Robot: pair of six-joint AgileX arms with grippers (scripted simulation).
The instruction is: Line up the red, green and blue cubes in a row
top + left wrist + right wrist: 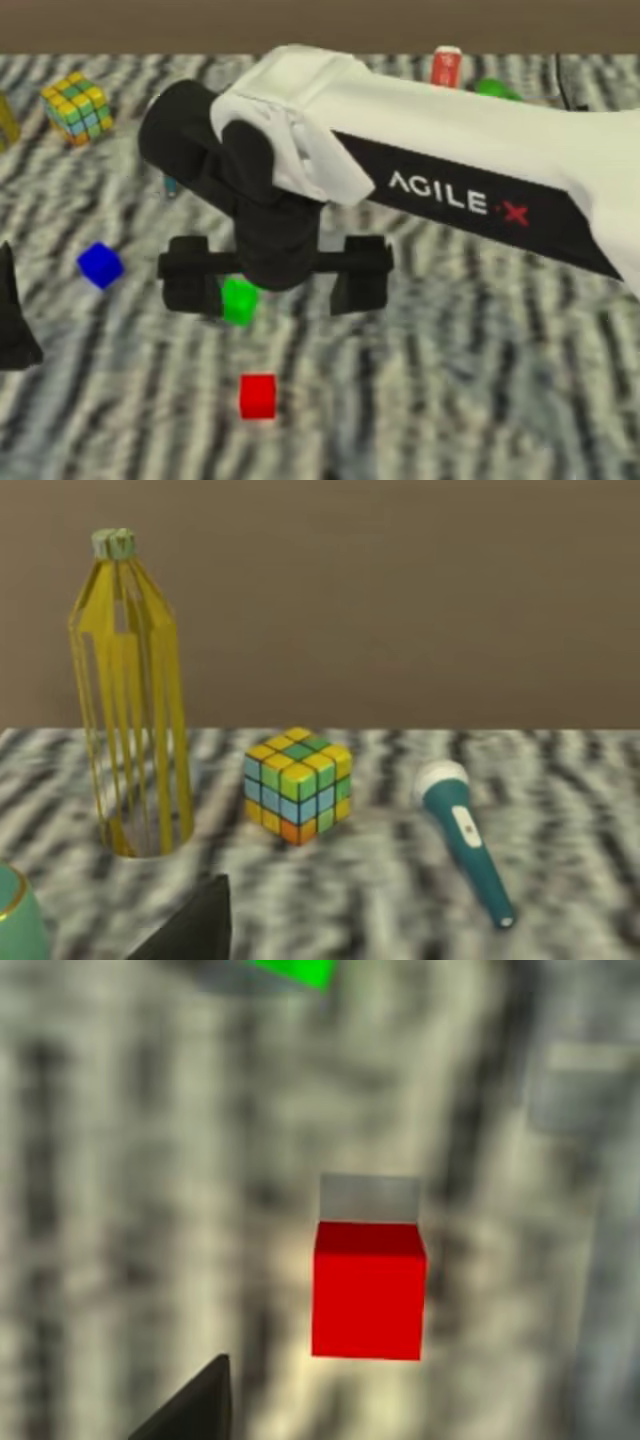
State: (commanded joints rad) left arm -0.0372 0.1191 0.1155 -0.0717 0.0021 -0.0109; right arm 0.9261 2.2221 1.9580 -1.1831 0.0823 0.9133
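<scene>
From above, my right gripper (pixel 275 275) hangs over the striped table (pixel 480 380), its fingers spread wide and holding nothing. The green cube (pixel 239 300) lies partly under it, just beside its left finger (pixel 190 278). The blue cube (pixel 100 265) sits left of the green cube, a little farther back, and the red cube (pixel 258 396) sits nearer than the green cube, apart from it. My left gripper (pixel 14 320) is parked at the table's left edge; I cannot tell its state.

In the left wrist view, a puzzle cube (pixel 297 784) stands between a yellow bottle (pixel 132 695) and a teal microphone (pixel 464 838).

In the right wrist view, the red cube (pixel 368 1291) rests alone on the table, and only a corner of the green cube (pixel 297 971) shows.
</scene>
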